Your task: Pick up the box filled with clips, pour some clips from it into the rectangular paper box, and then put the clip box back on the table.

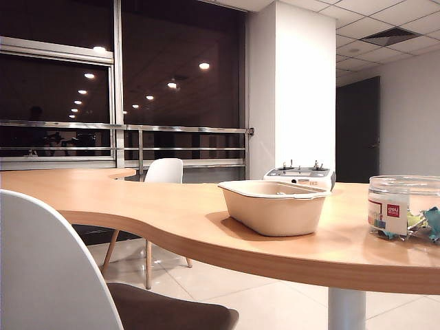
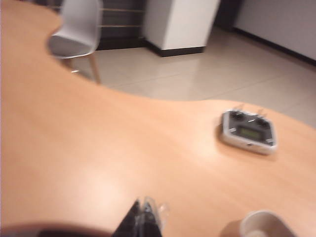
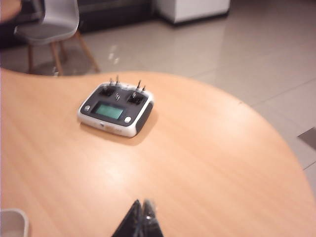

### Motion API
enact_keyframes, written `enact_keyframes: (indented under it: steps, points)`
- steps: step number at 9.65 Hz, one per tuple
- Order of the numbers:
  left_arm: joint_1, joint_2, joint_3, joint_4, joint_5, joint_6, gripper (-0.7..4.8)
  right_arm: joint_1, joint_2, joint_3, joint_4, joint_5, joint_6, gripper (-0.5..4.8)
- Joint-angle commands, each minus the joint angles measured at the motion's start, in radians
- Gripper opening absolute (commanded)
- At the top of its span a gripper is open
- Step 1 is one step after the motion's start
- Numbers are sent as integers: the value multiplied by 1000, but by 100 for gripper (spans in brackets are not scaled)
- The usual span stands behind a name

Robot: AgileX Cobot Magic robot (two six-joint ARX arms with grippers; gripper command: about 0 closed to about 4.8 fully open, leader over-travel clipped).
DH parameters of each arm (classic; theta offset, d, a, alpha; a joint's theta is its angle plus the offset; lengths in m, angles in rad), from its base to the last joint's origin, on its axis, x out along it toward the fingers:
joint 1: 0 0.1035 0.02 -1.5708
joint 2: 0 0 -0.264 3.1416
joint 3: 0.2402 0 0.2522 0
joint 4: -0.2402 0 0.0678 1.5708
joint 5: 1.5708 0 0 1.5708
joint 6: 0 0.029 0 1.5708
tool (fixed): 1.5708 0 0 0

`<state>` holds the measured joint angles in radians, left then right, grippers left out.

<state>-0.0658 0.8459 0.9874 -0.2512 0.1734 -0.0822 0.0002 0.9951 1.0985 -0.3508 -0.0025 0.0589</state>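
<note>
The table (image 1: 172, 227) is of light wood with a curved edge, and a white leg shows under it at the right; on it stands the tray (image 1: 273, 206), beige, with a flared rim, and near the right border of the exterior view stands the tub (image 1: 404, 206), clear and round. The tub has a white label with a red square; white letters are on the red part, but they are too small to read with certainty. Inside the tub some clips (image 1: 432, 221) are seen through the wall, teal and green. Tub and tray are apart, with bare wood between them.

Behind the tray lies a grey controller (image 1: 300, 176) with two small sticks on top; in the right wrist view its screen and sticks are clearer, but no writing can be read there.

No arm appears in the exterior view. The left gripper (image 2: 142, 217) is seen only in its own wrist view, above the bare table; its dark fingers meet at the tips and hold nothing. The right gripper (image 3: 140, 217) is also above bare wood, on the near side of the controller; its fingers are closed together and empty.

Two white chairs (image 1: 161, 172) stand near the table.
</note>
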Motion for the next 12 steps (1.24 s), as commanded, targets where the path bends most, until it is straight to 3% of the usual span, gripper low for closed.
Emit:
enact_keyframes:
  steps: [1, 5, 8, 9, 12]
  points:
    - [-283, 246, 179, -34, 52, 23, -7, -14, 293, 181, -359, -271, -77, -2]
    - [-410, 299, 181, -103, 51, 40, -7, -14, 402, 181, -518, -262, -170, -2]
    - [-441, 327, 181, -203, 48, 56, -7, -14, 509, 181, -544, -262, -254, -2]
    - [-441, 327, 181, -201, 48, 56, -7, -10, 562, 180, -571, -262, -382, 199]
    - [-441, 327, 181, -179, 49, 56, -7, -10, 612, 179, -548, -251, -412, 212]
